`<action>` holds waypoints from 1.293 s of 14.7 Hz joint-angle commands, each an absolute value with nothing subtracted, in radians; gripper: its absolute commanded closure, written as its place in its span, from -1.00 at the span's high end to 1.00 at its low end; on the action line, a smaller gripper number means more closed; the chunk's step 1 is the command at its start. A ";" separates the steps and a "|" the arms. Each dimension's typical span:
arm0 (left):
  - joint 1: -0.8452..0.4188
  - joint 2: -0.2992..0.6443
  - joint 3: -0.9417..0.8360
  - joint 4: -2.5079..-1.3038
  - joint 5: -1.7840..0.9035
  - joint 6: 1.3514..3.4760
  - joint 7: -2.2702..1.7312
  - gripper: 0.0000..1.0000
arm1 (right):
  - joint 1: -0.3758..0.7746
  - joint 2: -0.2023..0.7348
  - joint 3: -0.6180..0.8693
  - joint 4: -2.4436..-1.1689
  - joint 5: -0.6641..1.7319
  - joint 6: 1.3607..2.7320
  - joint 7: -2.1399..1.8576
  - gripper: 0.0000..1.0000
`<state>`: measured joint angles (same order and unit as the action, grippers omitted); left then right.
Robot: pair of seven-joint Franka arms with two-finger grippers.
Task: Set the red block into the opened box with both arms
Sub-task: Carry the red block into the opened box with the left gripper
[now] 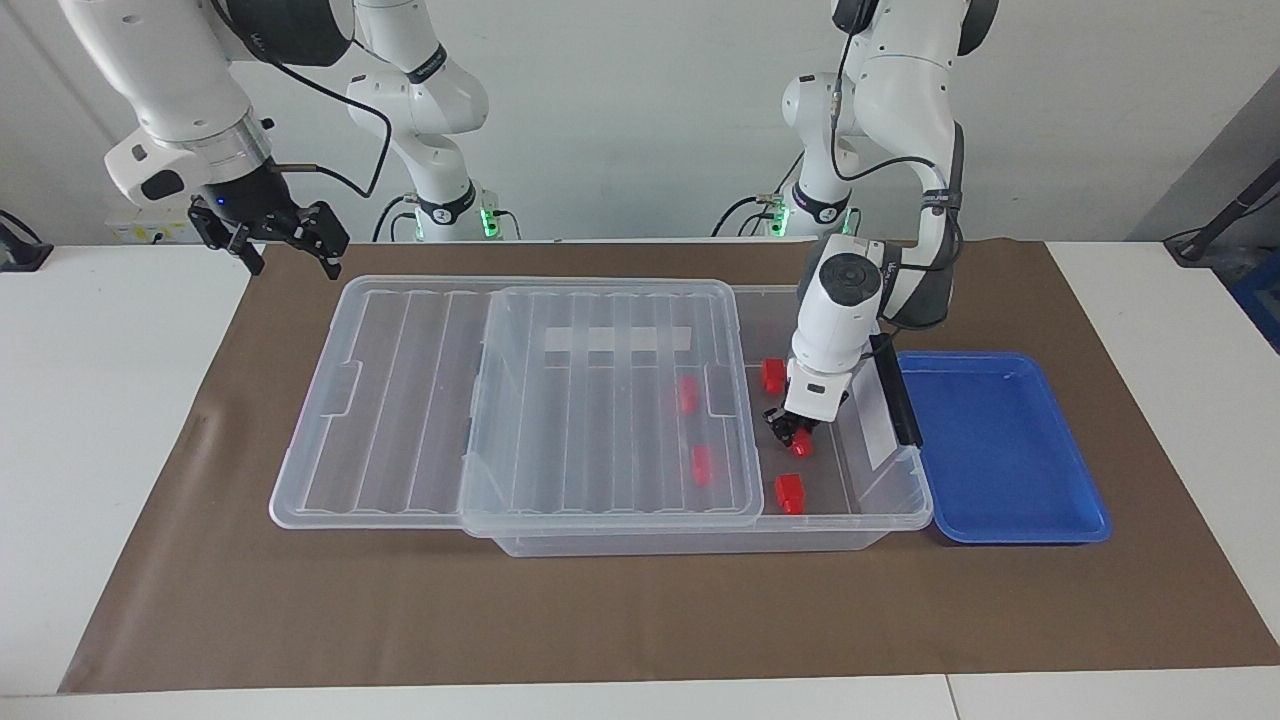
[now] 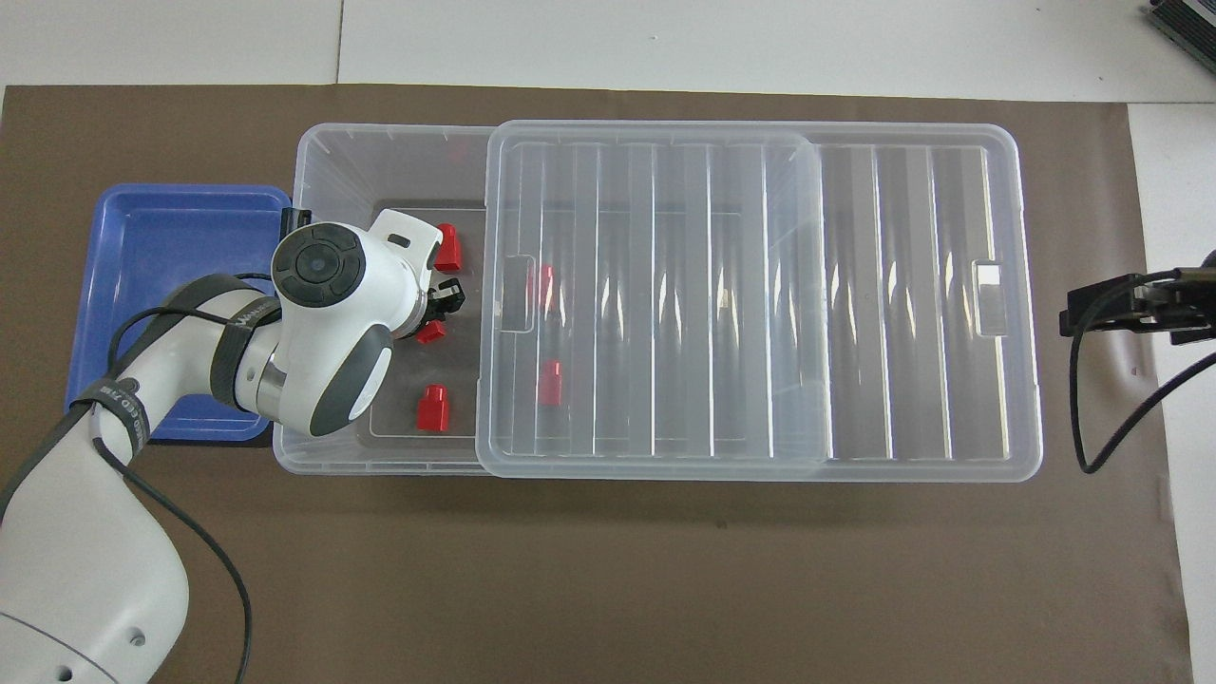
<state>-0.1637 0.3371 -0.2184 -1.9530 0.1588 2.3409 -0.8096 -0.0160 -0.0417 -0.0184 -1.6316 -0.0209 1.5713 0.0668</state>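
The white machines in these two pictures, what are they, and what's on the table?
They are two robot arms with black two-finger grippers. One picture faces them across the table; the other looks down from above. On a brown mat sit a large clear plastic box, its ribbed lid slid partly aside, and a shallow blue tray. Five small red blocks are in the box. The left gripper is at one; a grip is unclear. The right gripper waits, open and empty.
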 commanded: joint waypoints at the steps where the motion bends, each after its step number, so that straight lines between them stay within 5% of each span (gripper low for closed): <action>1: -0.184 0.336 -0.204 -1.960 0.179 2.353 -0.868 1.00 | -0.021 -0.046 -0.015 -1.624 0.000 1.568 0.055 1.00; 19: -0.181 0.207 -0.196 -1.823 0.193 2.072 -1.472 1.00 | -0.025 -0.046 -0.017 -1.626 0.000 1.568 0.055 1.00</action>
<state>-0.1769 0.2202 -0.2070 -1.8485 0.1624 2.1015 -1.3719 -0.0163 -0.0419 -0.0185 -1.6297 -0.0209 1.5714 0.0668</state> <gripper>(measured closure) 0.000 0.000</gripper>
